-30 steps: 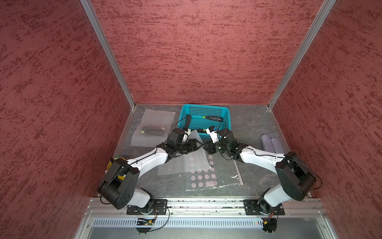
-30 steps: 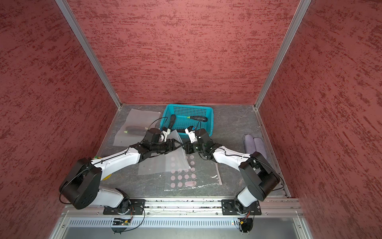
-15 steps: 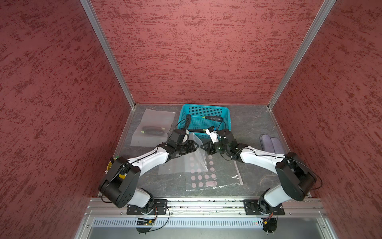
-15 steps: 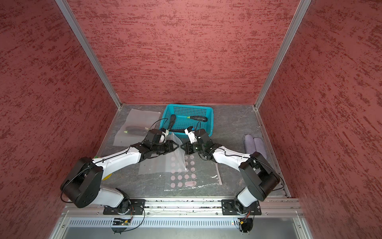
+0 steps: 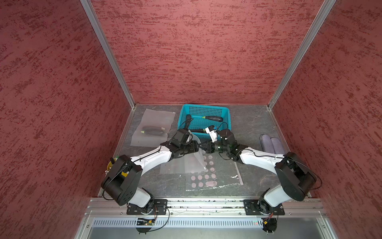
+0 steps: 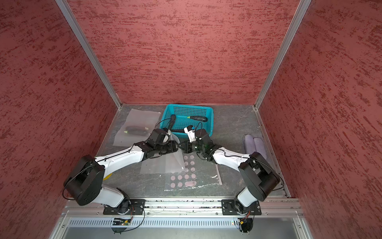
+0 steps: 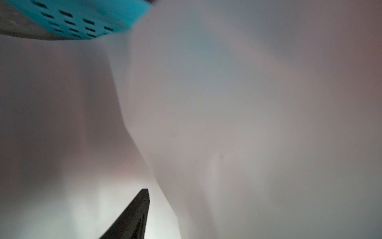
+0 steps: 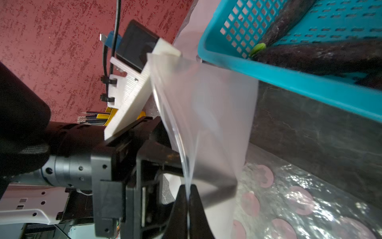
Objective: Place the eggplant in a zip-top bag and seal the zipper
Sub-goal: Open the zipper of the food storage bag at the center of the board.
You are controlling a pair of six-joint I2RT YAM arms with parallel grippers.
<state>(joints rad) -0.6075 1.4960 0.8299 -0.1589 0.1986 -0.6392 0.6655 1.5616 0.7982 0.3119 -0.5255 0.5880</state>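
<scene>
now my right hand (image 8: 188, 194) pinches the edge of the clear bag (image 8: 206, 107) beside the blue basket (image 8: 289, 78); my left hand (image 5: 196, 145) stands open at it.

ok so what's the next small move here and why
Likely close the left gripper on the film of the bag draped over it and draw that lip away from the right gripper, shut on the other edge. The mouth looks barely parted, and the loose eggplants lie in the basket.

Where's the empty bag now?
The empty bag sits mid-table in both top views, just in front of the teal basket, raised edge pinched by the right gripper.
</scene>
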